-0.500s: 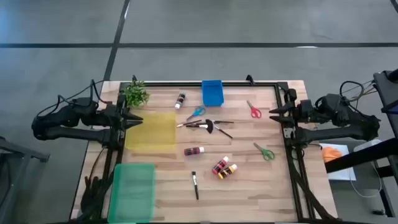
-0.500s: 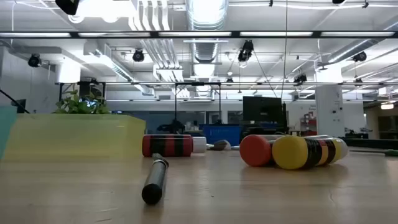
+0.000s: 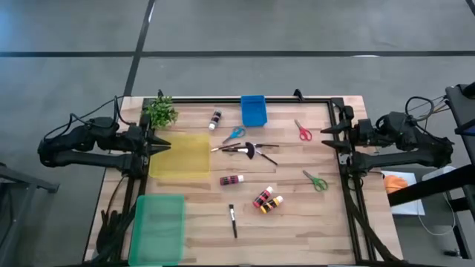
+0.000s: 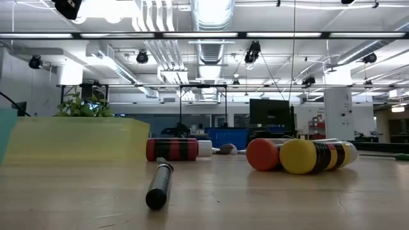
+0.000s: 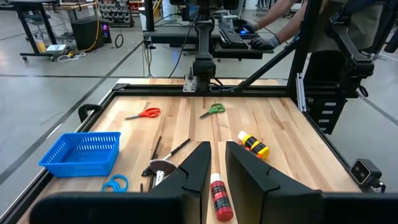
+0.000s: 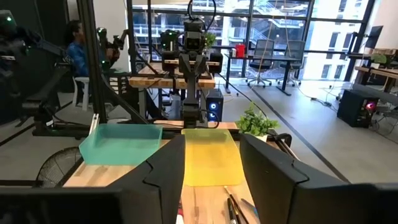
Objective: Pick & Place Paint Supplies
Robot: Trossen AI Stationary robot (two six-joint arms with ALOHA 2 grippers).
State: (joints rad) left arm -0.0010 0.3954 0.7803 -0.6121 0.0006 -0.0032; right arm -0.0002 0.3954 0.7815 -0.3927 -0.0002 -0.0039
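Observation:
Paint supplies lie loose on the wooden table (image 3: 297, 230): a black bottle (image 3: 215, 119), a red-and-black bottle (image 3: 231, 179), a pair of orange and yellow bottles (image 3: 267, 200), crossed brushes (image 3: 249, 148), a single brush (image 3: 233, 220), and blue (image 3: 234, 134), red (image 3: 303, 131) and green scissors (image 3: 315, 180). My left gripper (image 3: 165, 144) hovers at the table's left edge, over the yellow tray (image 3: 180, 159); its fingers (image 5: 199, 168) stand a narrow gap apart on nothing. My right gripper (image 3: 325, 137) waits open at the right edge.
A blue basket (image 3: 253, 110) stands at the far edge, a green tray (image 3: 157, 228) at the near left, and a small potted plant (image 3: 160, 111) at the far left corner. A dark frame (image 3: 343, 178) borders the table. A person sits beyond it (image 6: 78, 43).

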